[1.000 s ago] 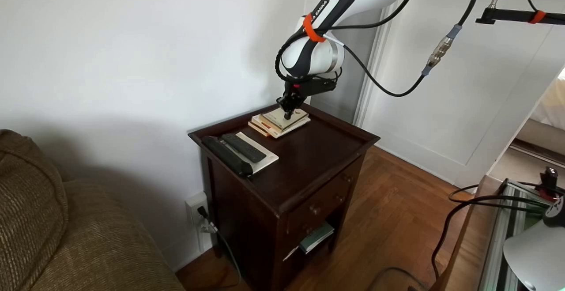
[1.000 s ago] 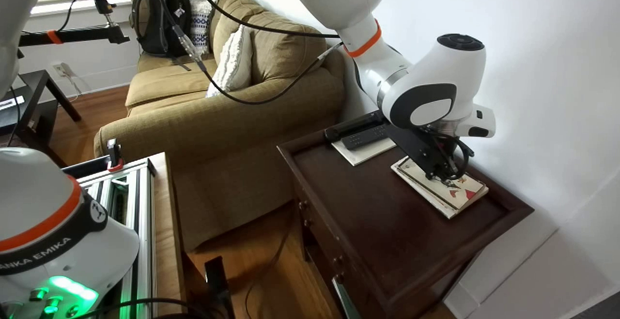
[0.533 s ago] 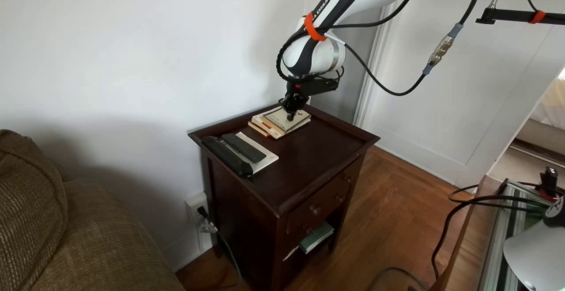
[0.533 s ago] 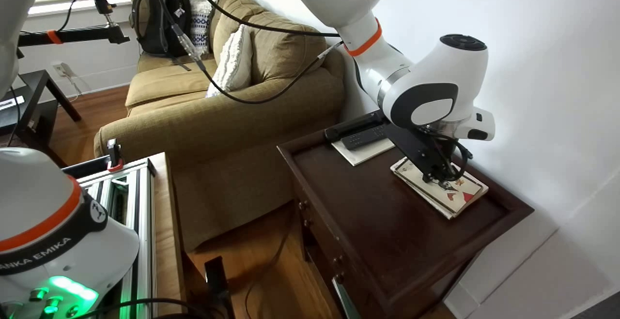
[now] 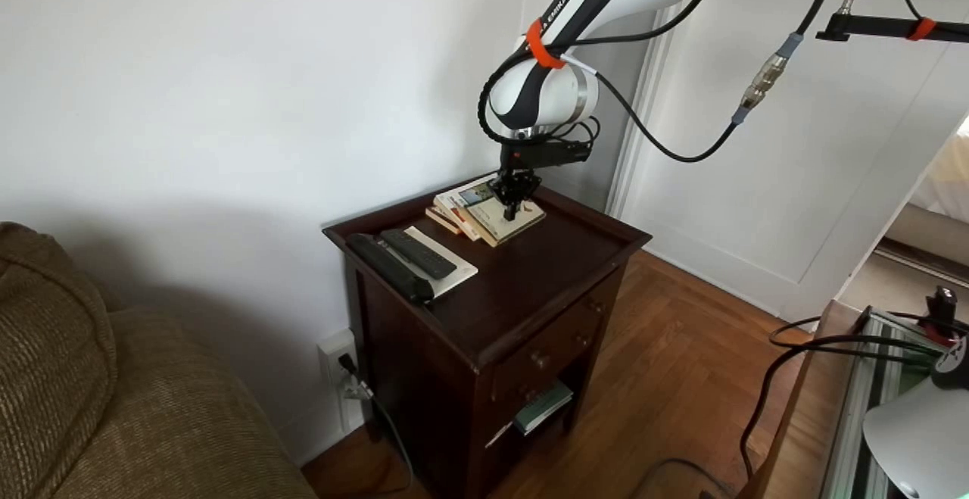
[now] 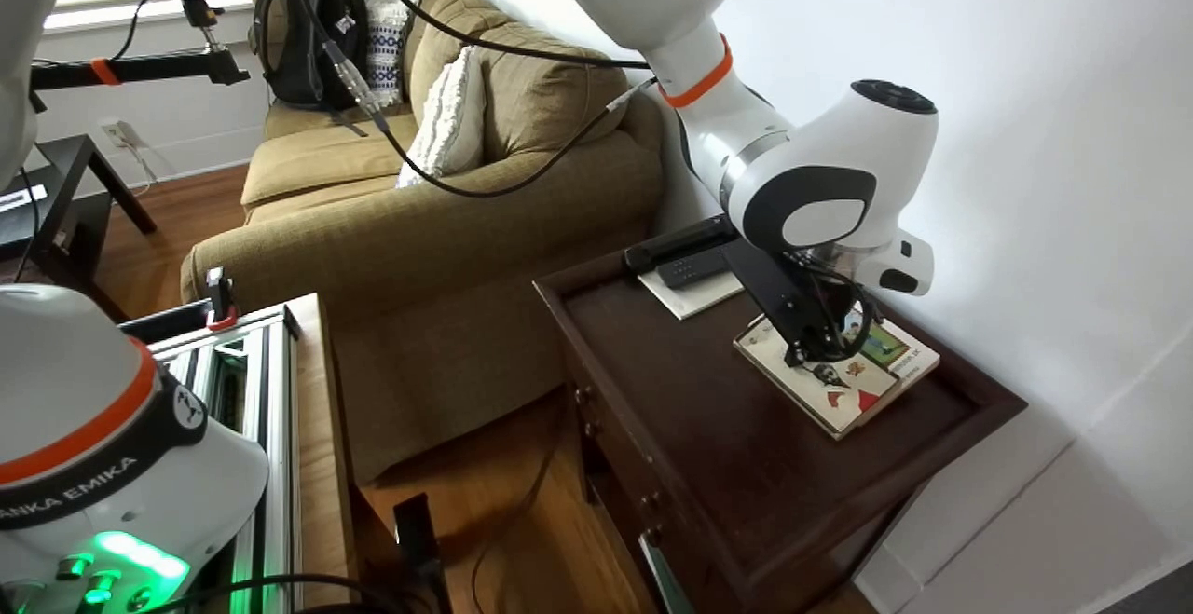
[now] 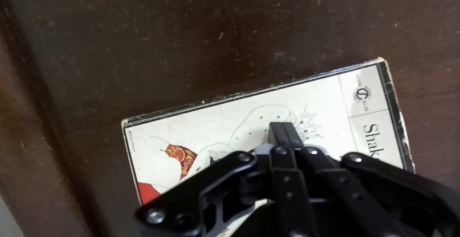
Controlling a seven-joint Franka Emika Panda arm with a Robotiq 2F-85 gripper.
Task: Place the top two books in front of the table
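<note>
White wall (image 5: 227,105) rises behind the dark brown side table (image 5: 545,272), and the gripper (image 7: 285,126) points down over its raised-rim top, the fingers (image 7: 277,132) pressed flat against each other. Directly beneath them lies the top paperback (image 7: 316,104), cream, its cover framed by a dark line, worn pale at the corners, with a drawing, red patches and the letters "Shak". Under it, on the wall side of the fingers, the second book (image 6: 918,362) has a white cover with a green and blue picture; the paperback juts past it away from the wall. An orange-edged book (image 5: 443,220) lies lower down. Well apart from the fingers, toward the olive-brown sofa (image 6: 419,251), a remote control (image 5: 420,254) rests on a white book (image 5: 456,276) beside a long black object (image 5: 387,267). Below the fingers, under the drawers (image 5: 564,336), the lower shelf (image 5: 520,450) holds a green book (image 5: 543,406). The gripper itself hides the rest of that word, the arm (image 6: 829,209) covers part of the remote control in an exterior view, and whether the fingertips touch the cover cannot be told.
</note>
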